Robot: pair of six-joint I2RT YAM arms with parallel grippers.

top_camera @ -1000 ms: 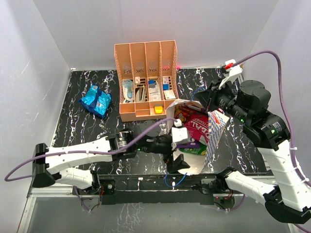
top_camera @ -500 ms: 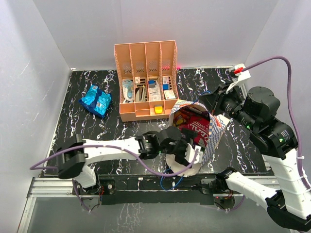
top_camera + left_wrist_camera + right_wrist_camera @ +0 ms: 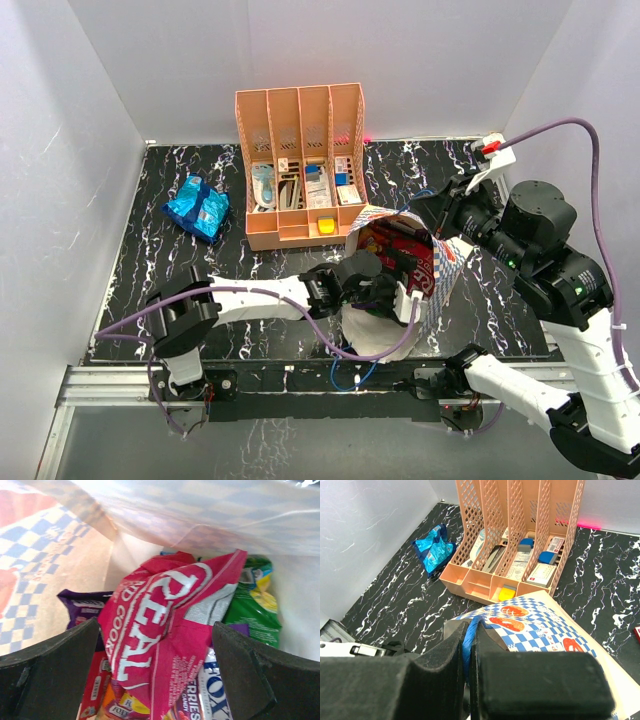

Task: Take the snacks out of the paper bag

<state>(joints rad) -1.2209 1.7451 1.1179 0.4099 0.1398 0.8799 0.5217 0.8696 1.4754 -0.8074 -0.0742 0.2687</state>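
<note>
The paper bag (image 3: 442, 268) lies at the right centre with its mouth facing left. My right gripper (image 3: 428, 207) is shut on its blue cord handle (image 3: 470, 639) and holds the top edge (image 3: 540, 625) up. My left gripper (image 3: 396, 282) is open inside the mouth. In the left wrist view its fingers (image 3: 50, 675) stand either side of a pink packet (image 3: 165, 630), apart from it. Around the pink packet lie green (image 3: 252, 610), purple (image 3: 80, 611), red (image 3: 95, 685) and FOX'S (image 3: 220, 690) packets. A shiny blue packet (image 3: 197, 208) lies on the table at the far left, and also shows in the right wrist view (image 3: 436, 552).
An orange slotted desk organizer (image 3: 300, 165) with small items stands at the back centre, just behind the bag; it also shows in the right wrist view (image 3: 520, 545). White walls enclose the black marbled table (image 3: 150, 270) on three sides.
My left gripper has moved right from in front of the bag into its mouth. My right arm shifted the handle slightly early on, then held still.
</note>
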